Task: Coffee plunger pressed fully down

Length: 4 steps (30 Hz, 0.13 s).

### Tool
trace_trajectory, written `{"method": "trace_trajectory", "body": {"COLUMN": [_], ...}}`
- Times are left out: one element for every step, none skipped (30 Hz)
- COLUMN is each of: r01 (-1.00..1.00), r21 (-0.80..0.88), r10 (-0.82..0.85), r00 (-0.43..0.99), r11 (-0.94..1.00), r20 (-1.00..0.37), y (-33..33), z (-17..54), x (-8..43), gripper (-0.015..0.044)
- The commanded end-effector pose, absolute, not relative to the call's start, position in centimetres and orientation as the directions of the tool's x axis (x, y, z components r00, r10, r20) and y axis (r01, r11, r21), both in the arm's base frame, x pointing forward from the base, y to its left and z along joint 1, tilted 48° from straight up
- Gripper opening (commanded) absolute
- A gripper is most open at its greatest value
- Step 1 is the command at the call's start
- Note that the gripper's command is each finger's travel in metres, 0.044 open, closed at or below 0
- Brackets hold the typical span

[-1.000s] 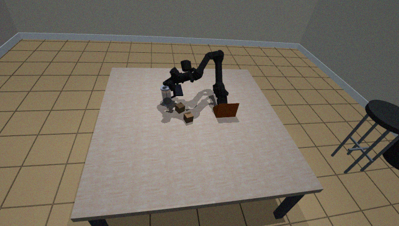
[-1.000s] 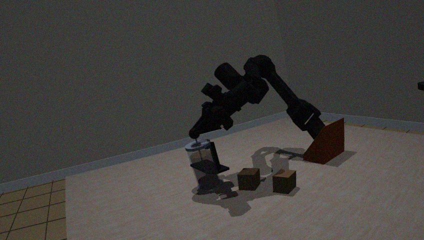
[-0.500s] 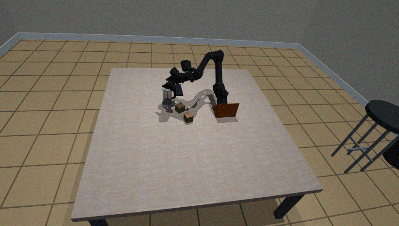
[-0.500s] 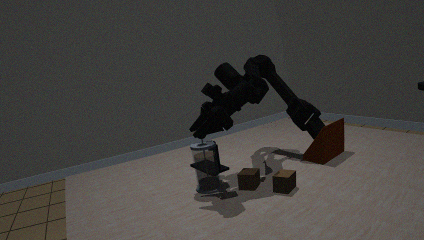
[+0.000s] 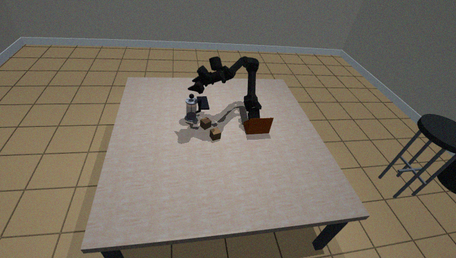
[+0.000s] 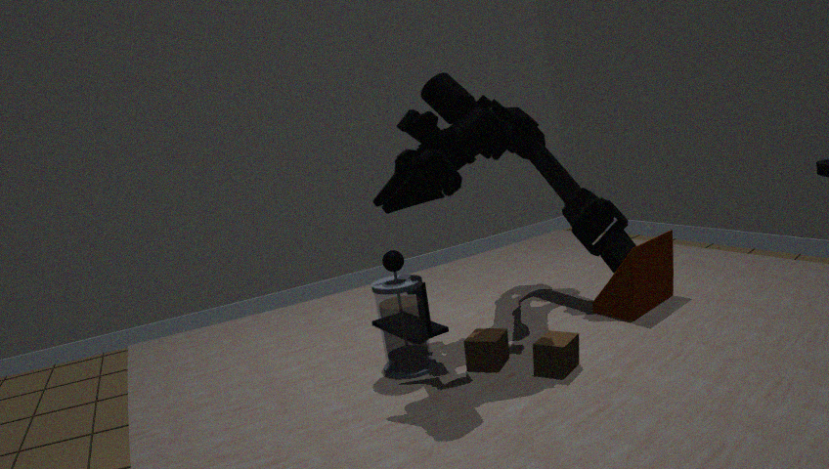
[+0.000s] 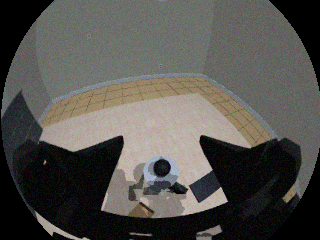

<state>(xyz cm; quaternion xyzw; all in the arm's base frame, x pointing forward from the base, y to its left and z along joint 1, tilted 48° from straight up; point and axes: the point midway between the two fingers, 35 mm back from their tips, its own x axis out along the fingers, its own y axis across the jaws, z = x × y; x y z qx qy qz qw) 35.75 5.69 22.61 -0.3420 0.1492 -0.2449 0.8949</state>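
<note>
A glass coffee press with a dark handle stands upright on the table; it also shows in the exterior view and in the wrist view. Its black plunger knob sits a short way above the lid on a short stem. My gripper is open and empty. It hangs well above the knob and a little to its right, apart from it. In the top view my gripper is just above the knob. In the wrist view the two fingers stand wide on either side of the press.
Two small brown boxes lie on the table right of the press. A tilted orange-brown panel stands by the arm's base. A black stool is on the floor off the table's right side.
</note>
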Motion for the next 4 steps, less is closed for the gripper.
{"method": "trace_trajectory", "body": {"r01": [0.345,0.345,0.345,0.345], "r21": [-0.684,-0.684,-0.684,-0.684], "r10": [-0.55,-0.55,-0.55,-0.55], "r00": [0.829,0.829,0.829,0.829], "r11": [0.643,0.643,0.643,0.643], "r20": [-0.098,-0.098,-0.098,-0.098], "y": [5.7,5.7,5.7,5.7], "z": [22.93,22.93,22.93,22.93], "x": [35.46,35.46,35.46,35.46], "gripper": [0.044,0.044,0.044,0.044]}}
